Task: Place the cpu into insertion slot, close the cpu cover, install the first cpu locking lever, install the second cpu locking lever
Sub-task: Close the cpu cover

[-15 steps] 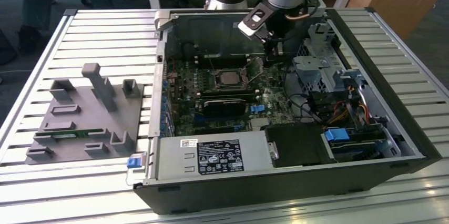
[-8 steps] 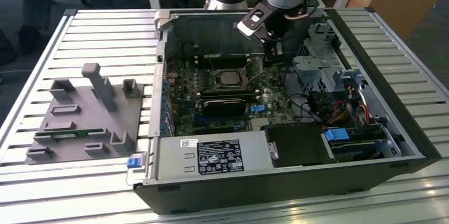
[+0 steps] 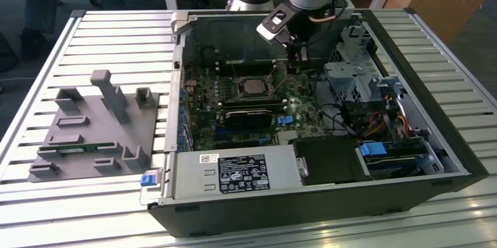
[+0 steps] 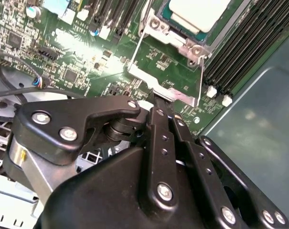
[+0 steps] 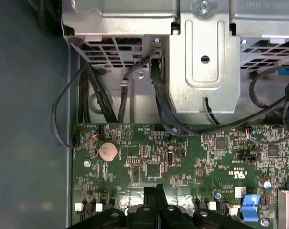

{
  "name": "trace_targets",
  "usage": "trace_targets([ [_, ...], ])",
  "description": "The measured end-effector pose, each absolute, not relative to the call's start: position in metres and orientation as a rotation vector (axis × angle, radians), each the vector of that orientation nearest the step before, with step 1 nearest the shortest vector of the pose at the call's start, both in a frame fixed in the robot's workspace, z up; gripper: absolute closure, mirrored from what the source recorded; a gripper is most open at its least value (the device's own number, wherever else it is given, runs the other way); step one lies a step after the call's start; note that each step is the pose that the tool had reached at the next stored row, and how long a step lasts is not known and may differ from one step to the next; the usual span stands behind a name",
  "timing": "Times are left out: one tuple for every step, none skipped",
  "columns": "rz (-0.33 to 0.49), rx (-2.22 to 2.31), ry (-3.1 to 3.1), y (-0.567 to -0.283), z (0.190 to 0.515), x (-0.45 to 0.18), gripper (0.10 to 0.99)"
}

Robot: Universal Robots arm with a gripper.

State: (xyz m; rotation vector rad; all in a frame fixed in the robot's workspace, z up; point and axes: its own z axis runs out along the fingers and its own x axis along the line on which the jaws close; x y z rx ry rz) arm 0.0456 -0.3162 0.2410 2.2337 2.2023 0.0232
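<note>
Motherboard [image 4: 77, 62] lies open around pincer [image 4: 159, 102] at cpu cover [image 4: 145, 77].

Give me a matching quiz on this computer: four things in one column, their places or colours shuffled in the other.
1 cpu
2 pincer
3 coin cell battery
4 fixture block

A grey, on the slatted table
B in the insertion slot
C at the cpu cover's edge
D round, on the motherboard

Pairs: 1-B, 2-C, 3-D, 4-A
</note>
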Motion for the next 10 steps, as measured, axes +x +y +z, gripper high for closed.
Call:
trace_targets([
  [0.023, 2.234, 2.202, -0.316, 0.241, 0.045, 0.98],
  [0.023, 2.234, 2.202, -0.316, 0.241, 0.043, 0.98],
  [0.023, 2.234, 2.202, -0.316, 0.241, 0.042, 0.98],
  [0.023, 2.234, 2.202, -0.316, 0.241, 0.041, 0.98],
  [0.023, 2.234, 2.202, -0.316, 0.241, 0.04, 0.98],
  [0.023, 2.234, 2.202, -0.316, 0.241, 0.039, 0.98],
  [0.023, 2.234, 2.202, -0.316, 0.241, 0.037, 0.98],
  [0.023, 2.234, 2.202, -0.316, 0.241, 0.036, 0.98],
  [0.023, 2.234, 2.202, -0.316, 0.241, 0.035, 0.98],
  [0.023, 2.234, 2.202, -0.316, 0.241, 0.033, 0.98],
])
